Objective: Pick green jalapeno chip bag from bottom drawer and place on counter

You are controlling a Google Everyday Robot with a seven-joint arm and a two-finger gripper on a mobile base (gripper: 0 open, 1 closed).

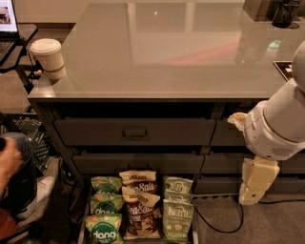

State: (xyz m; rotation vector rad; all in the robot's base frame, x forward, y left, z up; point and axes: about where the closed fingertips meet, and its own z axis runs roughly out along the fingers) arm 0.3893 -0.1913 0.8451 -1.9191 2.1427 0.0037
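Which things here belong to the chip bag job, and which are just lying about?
Job:
Kettle bags, right column of the drawer
counter
pincer, hanging low, right of the drawer

Lying about:
cup on the counter's left corner
dang bags
Sea Salt bags
laptop

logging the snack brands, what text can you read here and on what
"dang": bright green bags, left column of the bottom drawer.
"Sea Salt": brown bags, middle column.
"Kettle": green jalapeno chip bag, right column; its small label is too blurred.
The laptop screen: unreadable.
The gripper, right of the drawer: no text.
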